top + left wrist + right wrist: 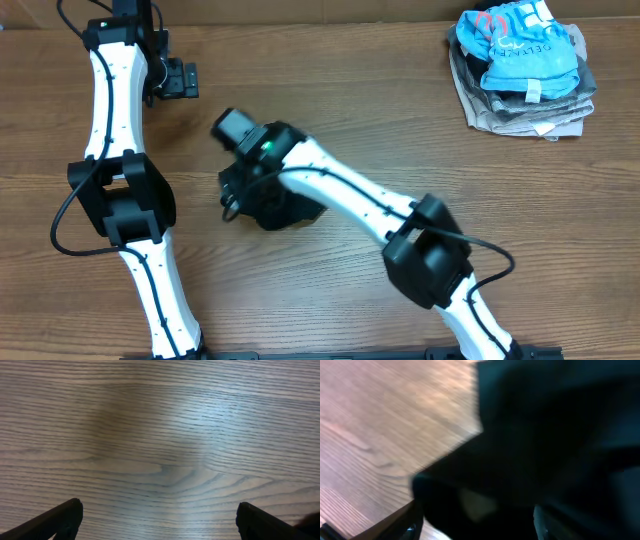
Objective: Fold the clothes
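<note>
The black garment lies as a compact bundle on the wooden table, left of centre. In the right wrist view it fills most of the frame, blurred, with a small pale patch near the bottom. My right gripper is moving above the bundle with its fingers apart and black fabric below them; in the overhead view its fingertips are hidden under the wrist. My left gripper is open and empty over bare table at the far left, well away from the garment.
A stack of folded garments with a light-blue printed shirt on top sits at the far right corner. Bare wooden table lies between the stack and the black bundle.
</note>
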Robot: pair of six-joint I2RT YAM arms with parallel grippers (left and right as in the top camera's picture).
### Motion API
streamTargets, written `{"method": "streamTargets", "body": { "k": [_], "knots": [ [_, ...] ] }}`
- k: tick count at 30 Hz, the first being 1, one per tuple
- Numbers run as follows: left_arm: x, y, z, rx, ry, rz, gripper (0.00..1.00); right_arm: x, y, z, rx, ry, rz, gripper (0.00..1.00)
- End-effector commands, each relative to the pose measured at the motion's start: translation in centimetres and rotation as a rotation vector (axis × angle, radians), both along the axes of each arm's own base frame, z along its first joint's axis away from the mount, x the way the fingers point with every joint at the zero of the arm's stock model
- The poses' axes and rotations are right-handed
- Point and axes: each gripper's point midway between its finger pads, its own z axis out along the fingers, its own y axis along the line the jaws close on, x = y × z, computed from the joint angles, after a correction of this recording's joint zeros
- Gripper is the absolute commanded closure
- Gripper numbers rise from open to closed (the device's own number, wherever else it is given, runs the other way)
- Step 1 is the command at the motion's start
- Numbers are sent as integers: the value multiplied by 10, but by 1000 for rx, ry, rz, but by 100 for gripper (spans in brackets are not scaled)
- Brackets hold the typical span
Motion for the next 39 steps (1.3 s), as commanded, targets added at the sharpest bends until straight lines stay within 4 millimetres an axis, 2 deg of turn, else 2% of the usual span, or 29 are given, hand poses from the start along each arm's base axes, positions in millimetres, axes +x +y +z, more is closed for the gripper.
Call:
{"method": "streamTargets", "body": {
  "k": [1, 4, 7, 9, 12, 15, 18, 23, 30, 35, 39],
  "knots": [
    [-1, 10, -5, -11, 1, 32, 0, 23, -21, 76, 95, -112, -36, 34],
    [-1, 13, -5, -11, 0, 39, 0, 35, -41, 90, 98, -127, -56, 49],
    [-1, 15, -4, -12, -1, 41, 0, 41, -54, 87, 79, -115, -74, 70],
    [0, 15, -4, -11, -3, 41, 0, 43, -59, 79, 61, -103, -74, 80],
    [0, 15, -4, -11, -5, 42, 0, 44, -63, 56, 32, -77, -80, 90],
    [0, 15, -4, -11, -4, 41, 0, 38, -63, 16, 5, -15, -78, 94],
    [-1, 15, -4, -11, -2, 41, 0, 26, -60, -13, 22, 54, -61, 96],
    [-2, 15, -5, -12, 1, 42, 0, 22, -68, -49, -9, 102, -62, 96],
    [-2, 15, -5, -12, 1, 42, 0, 38, -96, -66, 15, 167, -51, 96],
    [0, 14, -4, -13, -3, 41, 0, 42, -137, -79, -40, 243, -71, 96],
    [3, 10, -4, -40, -17, 33, 0, 63, -178, -83, -112, 217, -143, 96]
  ]
}}
